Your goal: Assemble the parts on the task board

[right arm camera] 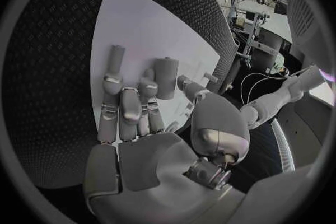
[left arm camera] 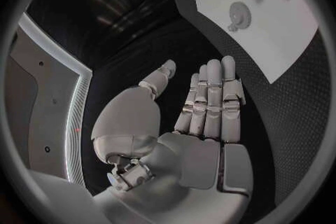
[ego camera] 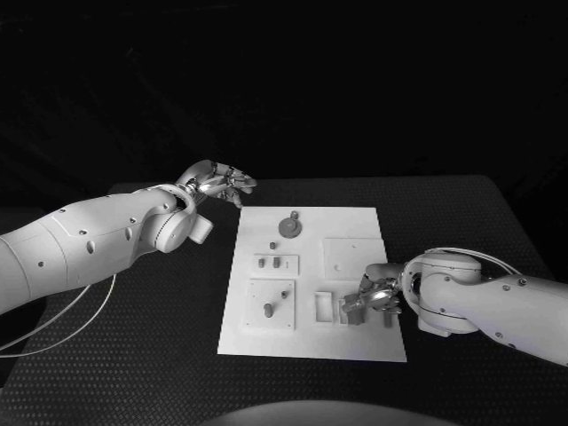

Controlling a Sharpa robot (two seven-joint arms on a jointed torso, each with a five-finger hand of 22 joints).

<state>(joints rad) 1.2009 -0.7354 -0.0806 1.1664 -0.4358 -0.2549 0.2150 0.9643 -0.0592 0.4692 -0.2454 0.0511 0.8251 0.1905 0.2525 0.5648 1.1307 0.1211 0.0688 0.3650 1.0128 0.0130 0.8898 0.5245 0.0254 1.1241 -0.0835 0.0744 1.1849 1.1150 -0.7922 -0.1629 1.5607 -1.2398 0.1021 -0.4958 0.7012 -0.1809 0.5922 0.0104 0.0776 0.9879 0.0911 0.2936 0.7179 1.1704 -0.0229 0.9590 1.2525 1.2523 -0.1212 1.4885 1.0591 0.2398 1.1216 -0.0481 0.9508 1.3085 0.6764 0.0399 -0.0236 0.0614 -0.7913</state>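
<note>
Under our right hand, which hovers low over the near right part of the task board, we cannot tell whether its curled fingers pinch a part or merely touch the board. Just beside it toward our body's midline stand the slotted blocks; farther out lies the round gear-like part. Our left hand waits released, fingers straight, off the board's far corner above the bench. We judge slow, vertical seating best.
</note>
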